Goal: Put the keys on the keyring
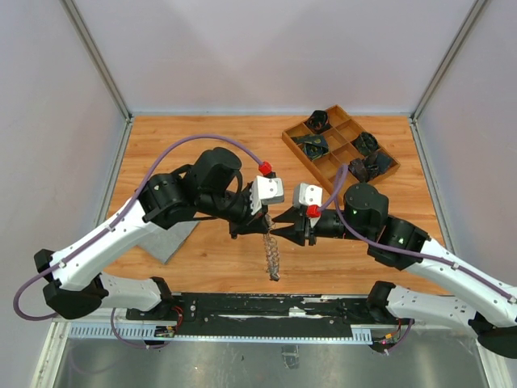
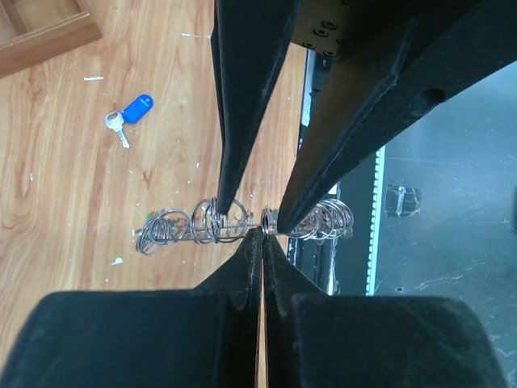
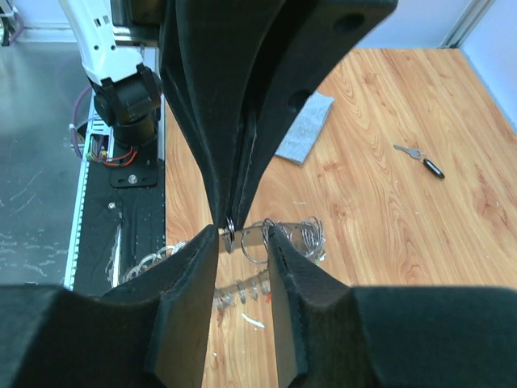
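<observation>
The keyring point(image 1: 273, 257) hangs between my two grippers above the table, a silver band crowded with wire rings point(image 2: 174, 228). My left gripper point(image 2: 264, 236) is shut on a small silver ring point(image 3: 230, 231) that sits on the keyring's band. My right gripper point(image 3: 242, 239) comes from the opposite side. Its jaws stand partly apart, straddling a short stretch of the keyring point(image 3: 257, 233), with both fingertips against it. In the top view the two grippers point(image 1: 265, 227) point(image 1: 279, 234) meet tip to tip. A blue-tagged key point(image 2: 136, 110) and a black-tagged key point(image 3: 422, 159) lie loose on the wood.
A wooden compartment tray point(image 1: 307, 162) with dark items stands at the back right; its corner point(image 2: 48, 36) shows in the left wrist view. A grey cloth point(image 1: 172, 240) lies at the left, under the left arm. The table's black front rail point(image 1: 266, 311) runs in front of the hanging keyring.
</observation>
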`<state>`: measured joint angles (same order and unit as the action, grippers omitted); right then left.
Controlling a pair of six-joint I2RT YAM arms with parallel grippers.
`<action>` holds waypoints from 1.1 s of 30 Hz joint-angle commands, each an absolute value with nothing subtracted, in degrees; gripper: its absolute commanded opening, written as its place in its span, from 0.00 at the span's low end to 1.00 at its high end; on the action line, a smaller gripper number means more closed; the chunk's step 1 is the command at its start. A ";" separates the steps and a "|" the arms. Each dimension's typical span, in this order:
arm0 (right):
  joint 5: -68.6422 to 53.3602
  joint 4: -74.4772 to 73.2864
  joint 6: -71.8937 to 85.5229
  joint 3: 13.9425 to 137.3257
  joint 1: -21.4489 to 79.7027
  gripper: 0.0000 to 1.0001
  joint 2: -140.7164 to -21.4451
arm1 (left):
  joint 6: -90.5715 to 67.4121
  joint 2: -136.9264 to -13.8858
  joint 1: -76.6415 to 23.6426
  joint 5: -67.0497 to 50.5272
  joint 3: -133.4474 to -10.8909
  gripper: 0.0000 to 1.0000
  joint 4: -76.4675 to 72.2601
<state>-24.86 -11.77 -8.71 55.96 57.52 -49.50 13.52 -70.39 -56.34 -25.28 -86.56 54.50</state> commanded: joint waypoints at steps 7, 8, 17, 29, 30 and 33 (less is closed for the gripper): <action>-28.12 -10.92 -7.54 55.95 58.18 0.24 -50.01 | 15.56 -71.64 -57.54 -24.92 -90.34 0.00 54.45; -28.04 -11.68 -7.68 55.98 58.18 0.24 -50.01 | 15.63 -71.63 -57.53 -24.84 -90.43 0.00 54.49; -28.26 -15.44 -9.67 56.90 58.21 0.25 -49.86 | 15.76 -71.37 -57.82 -24.87 -90.78 0.01 54.84; -29.26 -12.43 -8.53 57.55 58.18 0.13 -51.59 | 16.40 -71.72 -58.50 -25.29 -90.96 0.01 55.03; -29.22 -12.54 -8.48 57.64 58.21 0.12 -51.53 | 16.49 -71.72 -58.61 -25.31 -90.97 0.01 55.22; -29.28 -12.89 -8.68 57.91 58.18 0.02 -51.27 | 16.55 -71.72 -58.66 -25.00 -91.03 0.01 55.57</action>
<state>-28.25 -14.06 -8.80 55.96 57.52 -51.59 15.88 -72.16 -57.84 -24.10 -88.73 56.93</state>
